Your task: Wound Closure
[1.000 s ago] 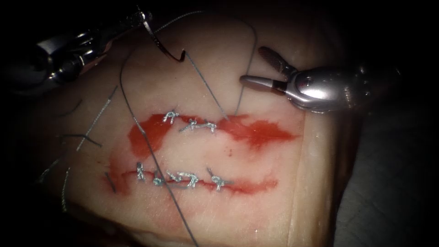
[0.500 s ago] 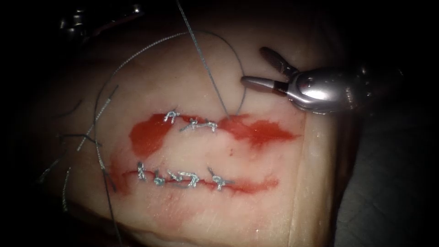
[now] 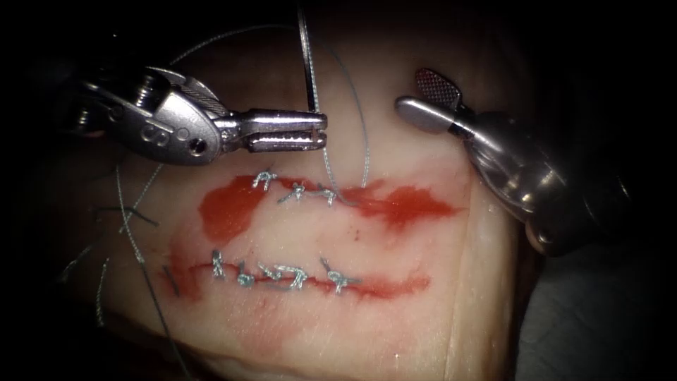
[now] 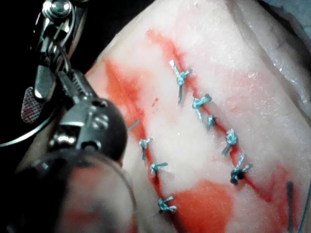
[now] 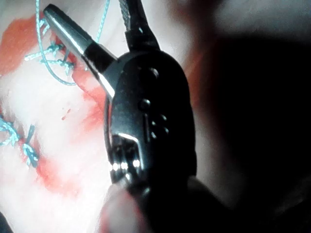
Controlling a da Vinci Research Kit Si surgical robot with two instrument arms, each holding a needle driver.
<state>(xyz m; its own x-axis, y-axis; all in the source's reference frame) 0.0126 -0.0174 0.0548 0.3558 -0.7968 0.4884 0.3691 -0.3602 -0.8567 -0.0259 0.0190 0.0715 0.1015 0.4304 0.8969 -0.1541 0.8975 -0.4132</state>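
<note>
On the tissue [image 3: 395, 282] run two cuts, an upper cut [image 3: 395, 204] and a lower cut [image 3: 381, 286], each with several knotted stitches [image 3: 303, 192] and red fluid [image 3: 226, 208]. My left tool [image 3: 324, 132] hovers just above the upper cut, jaws shut on the dark needle [image 3: 307, 70] near its tip. The needle stands upright, out of the tissue. Thread [image 3: 365, 141] arcs down from it into the upper cut. To the right, my right tool [image 3: 412, 90] is open and holds nothing; its spread jaws and a thread loop [image 5: 48, 68] appear in the right wrist view.
A long slack strand [image 3: 144, 268] trails down the tissue's left side. Several cut ends of thread [image 3: 130, 212] lie there too. Both stitch rows [image 4: 209, 116] appear in the left wrist view. The tissue's right edge [image 3: 493, 296] drops to a dark bench.
My left tool left the upper left and came back lower and further right, above the upper cut, with the needle now upright. The slack strand slid left. The right tool shifted slightly right.
</note>
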